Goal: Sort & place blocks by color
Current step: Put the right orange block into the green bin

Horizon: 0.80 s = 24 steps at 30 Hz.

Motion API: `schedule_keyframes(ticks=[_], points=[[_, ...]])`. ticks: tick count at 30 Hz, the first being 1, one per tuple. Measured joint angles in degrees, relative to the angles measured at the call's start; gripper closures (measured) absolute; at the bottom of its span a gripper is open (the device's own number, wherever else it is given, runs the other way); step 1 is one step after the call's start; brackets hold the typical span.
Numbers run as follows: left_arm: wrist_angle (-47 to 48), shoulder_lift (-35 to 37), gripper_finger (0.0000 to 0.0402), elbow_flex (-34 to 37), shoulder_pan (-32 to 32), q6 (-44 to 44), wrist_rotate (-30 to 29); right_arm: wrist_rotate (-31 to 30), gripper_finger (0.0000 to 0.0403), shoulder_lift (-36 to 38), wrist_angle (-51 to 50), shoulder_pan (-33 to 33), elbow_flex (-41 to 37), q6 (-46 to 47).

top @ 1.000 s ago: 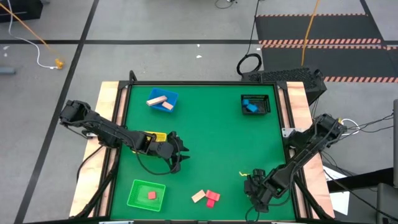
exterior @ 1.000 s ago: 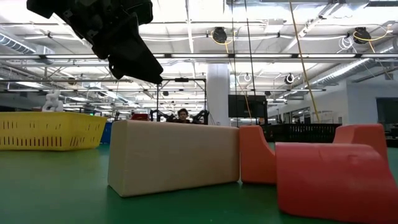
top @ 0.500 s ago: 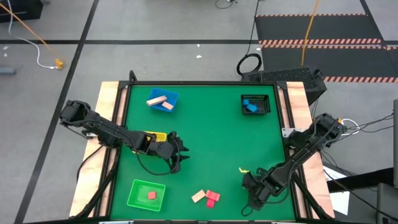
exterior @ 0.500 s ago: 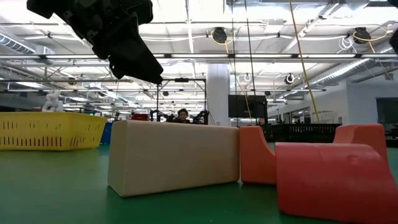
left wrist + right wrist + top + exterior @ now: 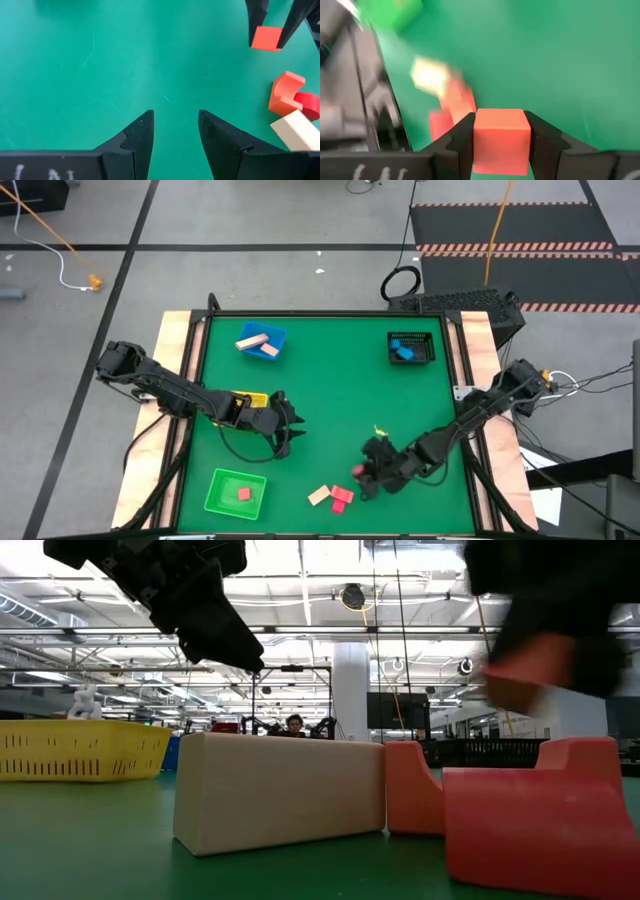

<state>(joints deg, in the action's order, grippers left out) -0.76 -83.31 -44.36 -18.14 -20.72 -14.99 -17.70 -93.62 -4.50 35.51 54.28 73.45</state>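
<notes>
My right gripper (image 5: 364, 472) hangs above the table's near middle, shut on a red cube (image 5: 501, 140). Just nearer the front edge lie a tan bar (image 5: 319, 496) and pink-red blocks (image 5: 342, 497), flat on the green mat. A green tray (image 5: 218, 498) at the near left holds one red block (image 5: 243, 494). The blue tray (image 5: 276, 336) at the far left holds a tan and a pink block. My left gripper (image 5: 175, 130) waits open over bare mat left of centre, nothing between its fingers. My right gripper pinches the red cube by two opposite sides (image 5: 480, 136) between its two fingers (image 5: 461, 137). The fingers slant down from the table's right side. The cube hangs clear of the mat (image 5: 266, 38), above and beside the loose blocks.
A black mesh basket (image 5: 424, 340) with a blue block (image 5: 404, 353) stands at the far right. A yellow tray (image 5: 80, 750) shows in the low view behind the left gripper. Wooden rails border the mat on the left and right. Open mat lies in the middle.
My right gripper has swung from the near right corner toward the table's left, rising a little and rolling, and now stands beside the loose blocks with the red cube between its fingers. It has come into the low view at the upper right.
</notes>
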Motion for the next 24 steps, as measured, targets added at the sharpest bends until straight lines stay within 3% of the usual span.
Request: schedule_keyframes(ticks=[6, 13, 18, 24], points=[[-0.83, 0.00, 0.0245, 0.00, -2.74, 11.63, -1.77, -8.21, 0.0278, 0.04, 9.64, -7.19, 0.02, -12.98], [-9.30, 0.02, 0.0245, 0.00, -6.24, 29.43, -16.28, -8.58, 0.0275, 0.04, 17.07, -15.40, 0.02, -21.65], [-12.49, 0.02, 0.0245, 0.00, -6.29, 37.80, -16.59, -4.70, 0.0274, 0.04, 29.34, -19.86, 0.04, -30.43], [-13.07, 0.02, 0.0245, 0.00, -6.35, 41.32, -18.18, 2.68, 0.0274, 0.05, 38.79, -22.88, 0.04, -35.31]])
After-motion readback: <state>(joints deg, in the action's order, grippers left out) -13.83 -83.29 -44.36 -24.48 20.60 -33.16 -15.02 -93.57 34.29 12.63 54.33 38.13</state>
